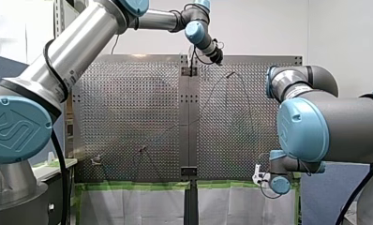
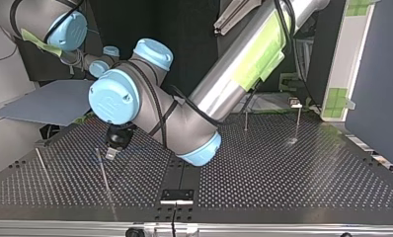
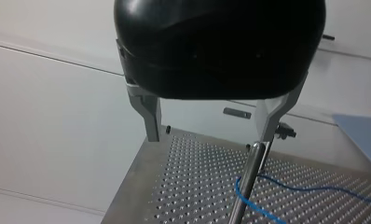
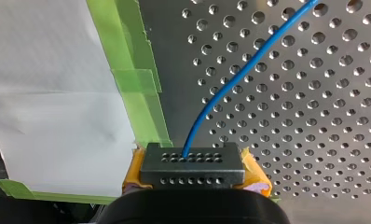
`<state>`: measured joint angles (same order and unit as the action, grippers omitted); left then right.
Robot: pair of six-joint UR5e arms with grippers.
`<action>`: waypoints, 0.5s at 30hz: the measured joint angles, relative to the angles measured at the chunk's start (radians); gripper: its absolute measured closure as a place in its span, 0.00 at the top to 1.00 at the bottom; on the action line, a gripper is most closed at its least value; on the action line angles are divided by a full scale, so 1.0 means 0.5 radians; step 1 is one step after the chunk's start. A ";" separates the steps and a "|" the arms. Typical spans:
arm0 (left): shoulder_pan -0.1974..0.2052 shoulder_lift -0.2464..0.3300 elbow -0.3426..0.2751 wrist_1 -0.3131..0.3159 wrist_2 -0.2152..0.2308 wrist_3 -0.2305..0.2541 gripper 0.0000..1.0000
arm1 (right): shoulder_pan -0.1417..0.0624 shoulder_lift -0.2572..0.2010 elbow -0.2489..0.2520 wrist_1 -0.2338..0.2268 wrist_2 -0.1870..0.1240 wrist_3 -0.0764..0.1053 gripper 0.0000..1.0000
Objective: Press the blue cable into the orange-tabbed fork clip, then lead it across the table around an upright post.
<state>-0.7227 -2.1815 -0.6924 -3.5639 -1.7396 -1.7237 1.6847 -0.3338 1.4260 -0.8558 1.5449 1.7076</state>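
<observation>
at the tip of my right gripper (image 4: 193, 161), the blue cable (image 4: 230, 79) comes out of the black finger block between the yellow pads (image 4: 253, 168), which are closed on it. from there it runs ahead of the gripper over the perforated table (image 4: 323, 121), beside a strip of green tape (image 4: 137, 93). elsewhere the cable bends at an upright post (image 3: 249, 177) whose top stands just at the tip of one metal finger (image 3: 267, 116) of my left gripper (image 3: 209, 130); its jaws are wide apart and hold nothing.
</observation>
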 joint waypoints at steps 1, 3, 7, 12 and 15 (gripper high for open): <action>-0.002 0.000 0.002 -0.001 -0.020 0.019 0.99 | 0.000 0.000 0.000 0.001 0.000 0.000 0.00; -0.004 0.000 0.003 -0.002 -0.050 0.044 0.99 | 0.000 0.000 0.000 0.002 0.000 0.000 0.00; -0.009 -0.001 0.004 -0.008 -0.079 0.068 0.99 | 0.001 0.000 0.000 0.005 0.000 0.000 0.00; -0.013 -0.001 0.005 -0.019 -0.083 0.077 0.99 | 0.001 0.000 0.000 0.005 0.000 0.000 0.00; -0.015 -0.001 0.004 -0.020 -0.068 0.074 0.99 | 0.001 0.001 0.000 0.004 0.000 0.000 0.00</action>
<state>-0.7304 -2.1818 -0.6903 -3.5740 -1.7736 -1.6866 1.6851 -0.3335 1.4259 -0.8539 1.5449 1.7076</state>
